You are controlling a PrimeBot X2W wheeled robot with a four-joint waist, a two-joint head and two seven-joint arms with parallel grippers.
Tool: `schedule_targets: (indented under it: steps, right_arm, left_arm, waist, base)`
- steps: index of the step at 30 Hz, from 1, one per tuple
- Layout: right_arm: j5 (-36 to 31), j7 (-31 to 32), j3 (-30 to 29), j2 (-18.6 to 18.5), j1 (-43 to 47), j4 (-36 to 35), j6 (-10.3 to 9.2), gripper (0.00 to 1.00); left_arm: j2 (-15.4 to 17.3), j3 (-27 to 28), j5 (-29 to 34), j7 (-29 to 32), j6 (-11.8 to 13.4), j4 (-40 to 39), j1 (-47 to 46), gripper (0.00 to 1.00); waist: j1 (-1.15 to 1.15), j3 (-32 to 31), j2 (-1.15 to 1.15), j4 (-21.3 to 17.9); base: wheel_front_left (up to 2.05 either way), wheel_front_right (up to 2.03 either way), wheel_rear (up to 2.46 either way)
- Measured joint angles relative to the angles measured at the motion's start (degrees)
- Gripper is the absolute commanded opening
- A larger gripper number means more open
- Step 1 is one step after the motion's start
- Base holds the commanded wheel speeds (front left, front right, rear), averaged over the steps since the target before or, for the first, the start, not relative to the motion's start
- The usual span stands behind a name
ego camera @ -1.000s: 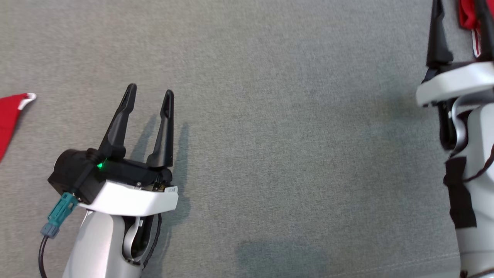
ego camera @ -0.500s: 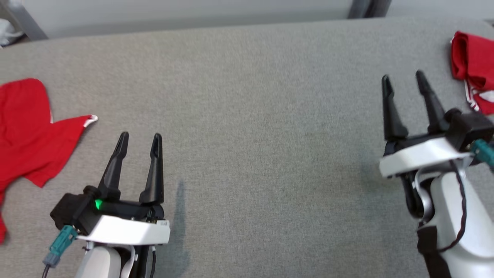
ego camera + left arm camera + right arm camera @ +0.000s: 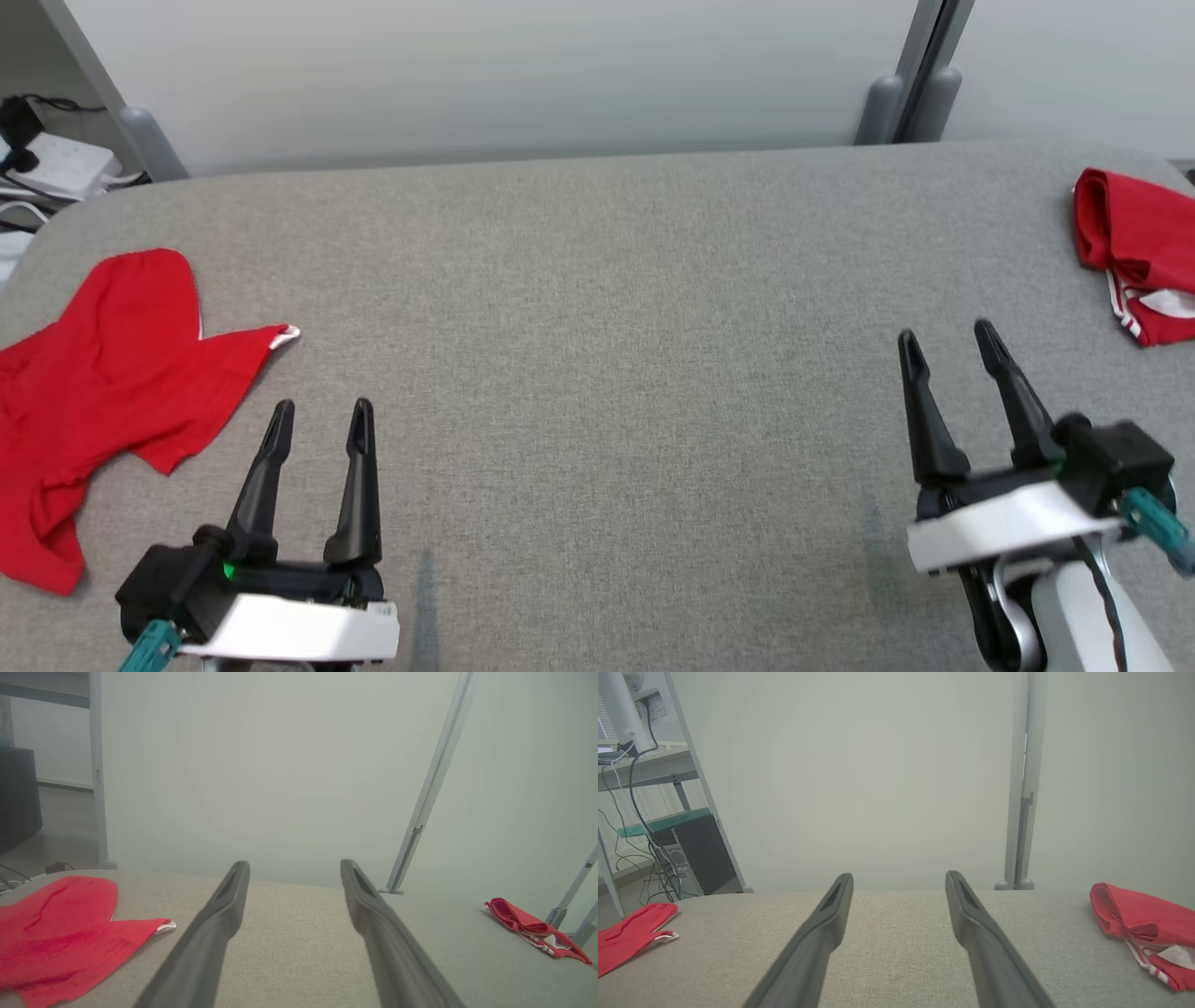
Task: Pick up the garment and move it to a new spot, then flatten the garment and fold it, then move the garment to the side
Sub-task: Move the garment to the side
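Note:
A red garment with white trim lies spread and rumpled at the left end of the grey table; it also appears in the left wrist view and the right wrist view. A folded red garment with white stripes rests at the far right edge. My left gripper hovers open near the front left, just right of the spread garment, nothing between its fingers. My right gripper stands open at the front right, below and left of the folded garment, holding nothing.
A pale wall runs behind the table, with a grey post at the back right. A power strip and cables sit beyond the table's back left corner. Shelving with a computer case stands off to the left.
The head camera has tilted up, bringing the table's far edge, the wall and both garments into view. Both grippers have stayed open and now sit lower in the picture.

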Motion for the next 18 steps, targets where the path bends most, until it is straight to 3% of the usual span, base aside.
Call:
schedule_targets:
  steps: [8,18]
  right_arm:
    - [1.01,0.00,-1.07,0.56,8.72,-2.40,0.00,1.00]
    - [0.96,0.00,0.64,0.94,9.96,-2.40,0.00,1.00]
  left_arm:
    - [0.01,0.55,0.77,0.00,0.54,-1.11,4.20,1.00]
    - [0.05,1.22,1.46,0.00,0.52,-0.89,8.05,1.00]
  waist:
    - [0.00,-3.29,0.00,0.37]
    - [0.00,-5.95,0.00,-1.38]
  base:
    - [0.00,0.00,0.00]
    - [0.00,0.00,0.00]
